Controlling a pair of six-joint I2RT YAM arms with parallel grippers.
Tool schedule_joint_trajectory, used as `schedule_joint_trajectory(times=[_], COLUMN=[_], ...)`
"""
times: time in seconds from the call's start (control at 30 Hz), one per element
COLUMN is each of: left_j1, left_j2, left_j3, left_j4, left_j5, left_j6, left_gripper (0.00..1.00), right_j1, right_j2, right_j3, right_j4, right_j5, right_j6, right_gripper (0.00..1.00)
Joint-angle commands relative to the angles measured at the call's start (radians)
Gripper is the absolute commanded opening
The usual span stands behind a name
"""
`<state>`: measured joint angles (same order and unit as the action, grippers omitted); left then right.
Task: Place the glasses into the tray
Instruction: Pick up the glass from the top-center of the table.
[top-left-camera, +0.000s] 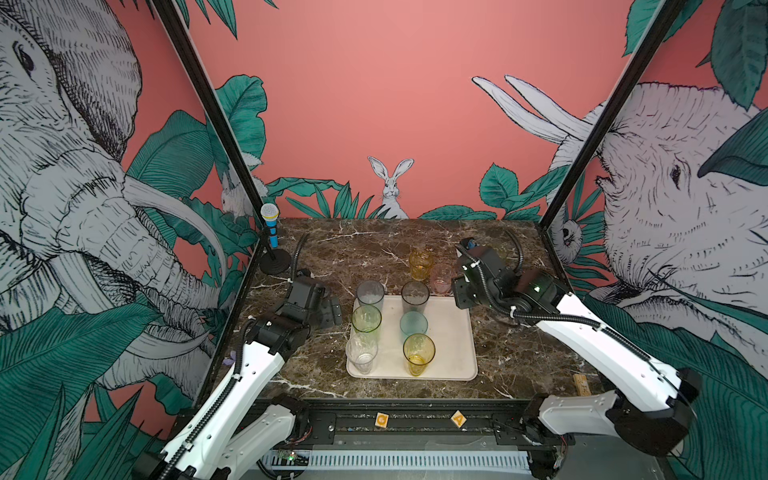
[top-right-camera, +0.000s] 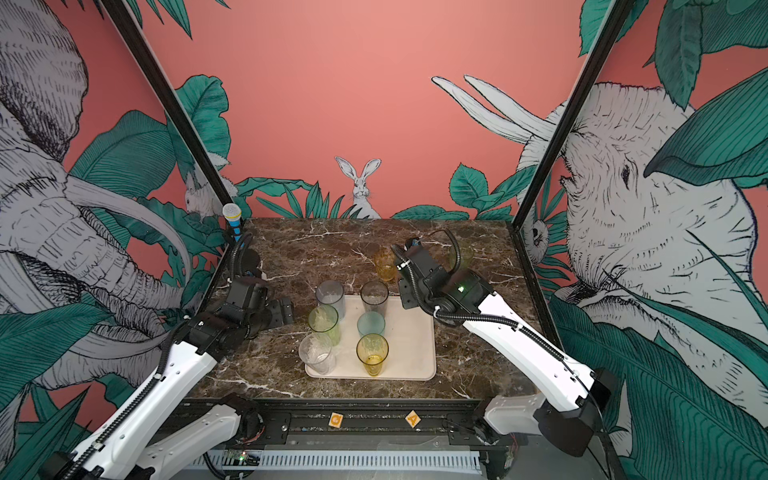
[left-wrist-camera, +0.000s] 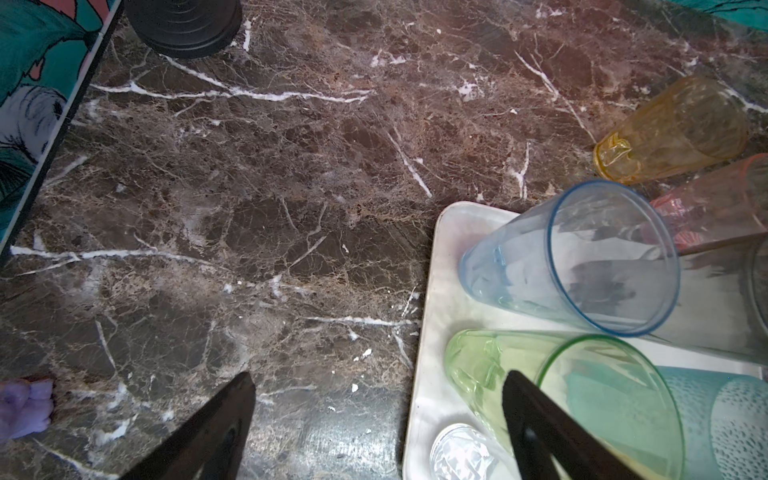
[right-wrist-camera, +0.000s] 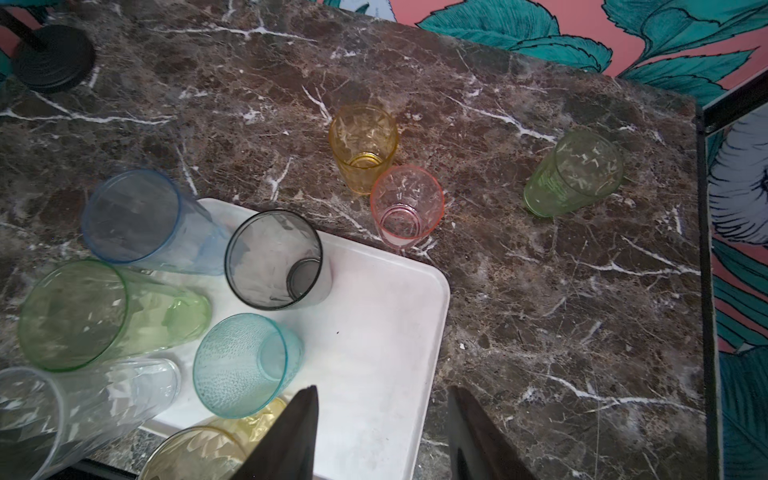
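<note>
Glasses (top-left-camera: 419, 353): six upright in tray (right-wrist-camera: 374, 316), three out on table (right-wrist-camera: 540, 311).

Step in hand, as judged: going for the seventh. Right gripper (right-wrist-camera: 382, 390) hovering over tray's bare far corner, jaws partway apart, nothing between them, touching nothing.

Near to far from that gripper:
- close on its left, teal (right-wrist-camera: 245, 365) and yellow (right-wrist-camera: 195, 453)
- a little ahead and left, smoky (right-wrist-camera: 274, 259), near tray's far rim
- ahead, just past that rim, pink (right-wrist-camera: 407, 205)
- just beyond pink, amber (right-wrist-camera: 363, 145), the two very close together
- farthest, ahead and off to the right, well apart from the rest, small green (right-wrist-camera: 573, 172)

Next move, likely:
- Reach forward and right over the rim and come down around small green, probably with jaws spread wider.
- Close gently on its wall.
- Lift clear of the rim and set down in tray's bare right-hand strip.

Left gripper (left-wrist-camera: 378, 374): beside tray's left edge, near tall green (left-wrist-camera: 561, 386), jaws spread wide, holding nothing.
</note>
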<state>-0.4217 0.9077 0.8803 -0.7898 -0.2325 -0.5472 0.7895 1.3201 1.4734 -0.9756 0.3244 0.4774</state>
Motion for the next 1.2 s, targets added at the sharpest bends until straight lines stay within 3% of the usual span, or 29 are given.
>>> schedule_joint_trajectory(times=[0.0, 0.5, 1.17], left_j1=[0.006, 0.006, 0.006], left_j2=[0.023, 0.082, 0.141], left_j3=[0.025, 0.060, 0.076], left_j4=[0.027, 0.112, 0.174], left_j5=[-0.032, -0.100, -0.087], left_j6=[0.020, 0.119, 0.156], left_gripper=[0.94, 0.94, 0.94], right_j1=[-0.061, -0.248, -0.332], right_j2=[0.064, 0.413, 0.702], right_j3=[0.049, 0.346, 0.541], right_j4=[0.028, 0.109, 0.125], right_j5=[-0.041, -0.215, -0.319], right_j6=[-0.057, -0.131, -0.134], right_gripper=[0.53, 0.53, 0.52])
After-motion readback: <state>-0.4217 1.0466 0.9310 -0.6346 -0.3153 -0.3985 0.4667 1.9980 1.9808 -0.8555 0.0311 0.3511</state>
